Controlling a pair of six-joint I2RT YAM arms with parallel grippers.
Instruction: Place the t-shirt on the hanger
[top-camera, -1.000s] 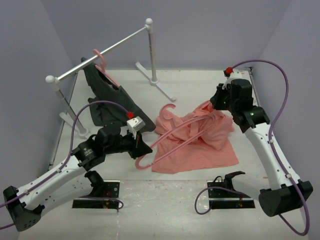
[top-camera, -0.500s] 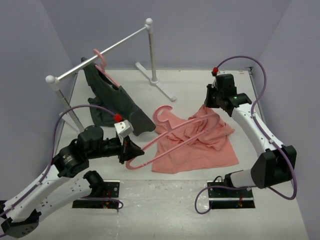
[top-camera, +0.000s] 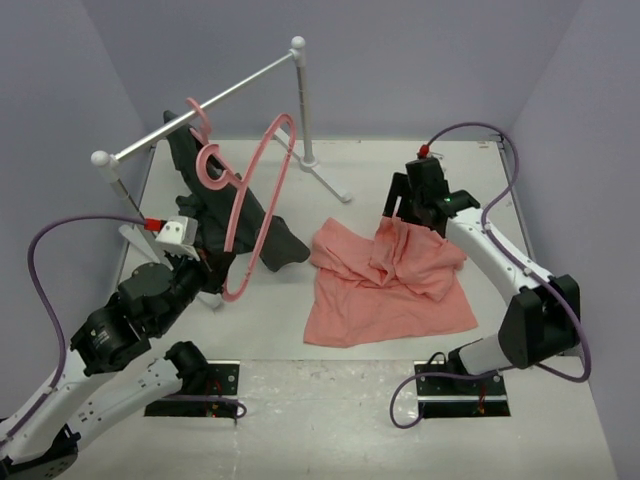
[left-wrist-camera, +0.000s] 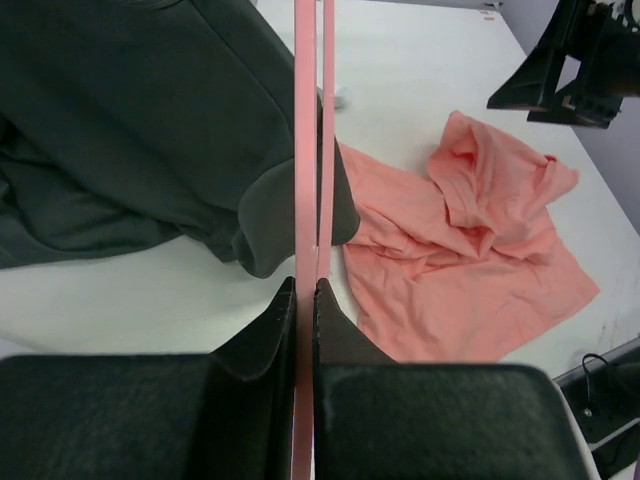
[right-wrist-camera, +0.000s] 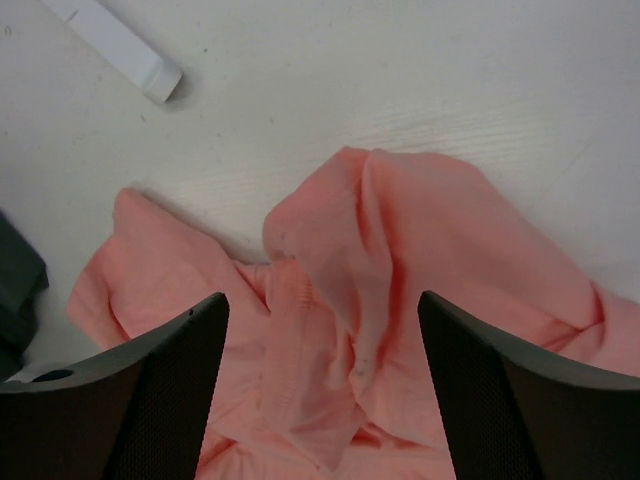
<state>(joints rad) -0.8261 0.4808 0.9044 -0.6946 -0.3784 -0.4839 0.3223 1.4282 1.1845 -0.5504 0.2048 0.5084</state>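
The left gripper (left-wrist-camera: 305, 300), clamped on the hanger (left-wrist-camera: 305, 120), stands it upright at nine o'clock, likely to free it for threading, while the right gripper (right-wrist-camera: 320, 300) hovers open over the crumpled t-shirt (top-camera: 390, 290) at three o'clock, poised to pinch a fold.

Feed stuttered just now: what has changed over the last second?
The left gripper, staying shut on the hanger, swung it up toward the rail, out of the t-shirt. The right gripper opened and let the t-shirt drop. The dark grey garment stayed on the rail.
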